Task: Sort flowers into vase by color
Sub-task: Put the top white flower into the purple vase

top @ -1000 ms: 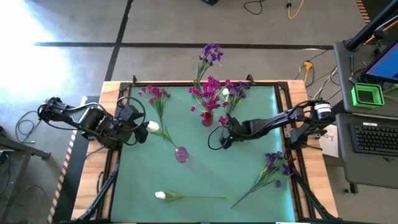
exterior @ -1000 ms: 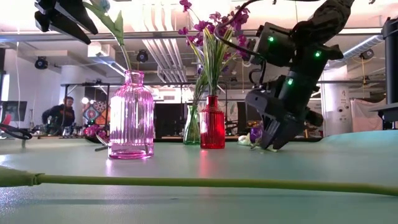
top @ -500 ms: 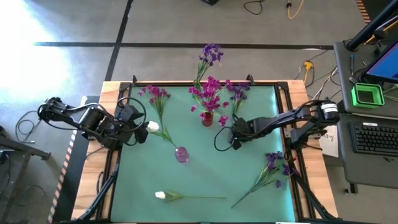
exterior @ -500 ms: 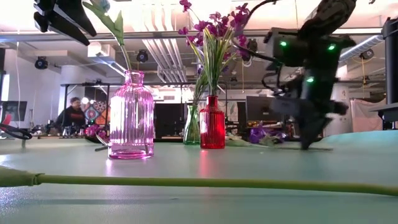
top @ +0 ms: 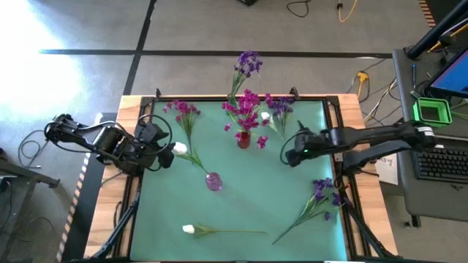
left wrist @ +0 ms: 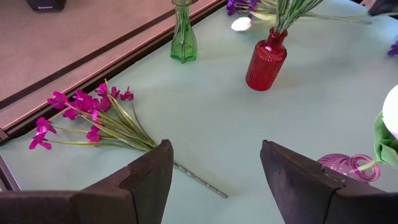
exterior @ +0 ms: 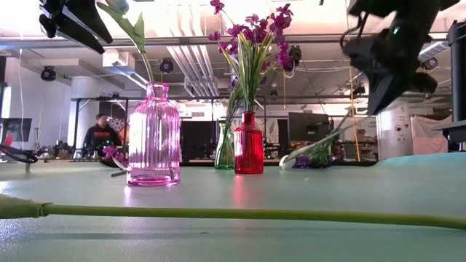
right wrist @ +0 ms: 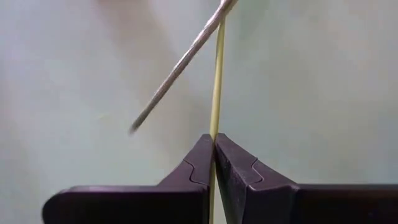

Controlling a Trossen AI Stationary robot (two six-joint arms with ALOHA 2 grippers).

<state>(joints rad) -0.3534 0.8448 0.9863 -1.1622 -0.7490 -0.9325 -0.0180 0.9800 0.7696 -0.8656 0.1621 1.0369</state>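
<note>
I have the right gripper (right wrist: 214,152) pinched tight on a thin green stem (right wrist: 216,81), lifted off the table so the flower (top: 276,108) can swing toward a vase; my left gripper (left wrist: 214,177) waits spread wide by the pink vase (top: 213,180).

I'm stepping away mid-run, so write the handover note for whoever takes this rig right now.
Left gripper: fingers open, beside the white flower standing in the pink vase.
Right gripper: shut on a thin stem, raised above the table.
Done: magenta flowers in the red vase; purple flowers in the green vase.
Left: magenta bunch, purple bunch and white tulip lie on the mat.
</note>
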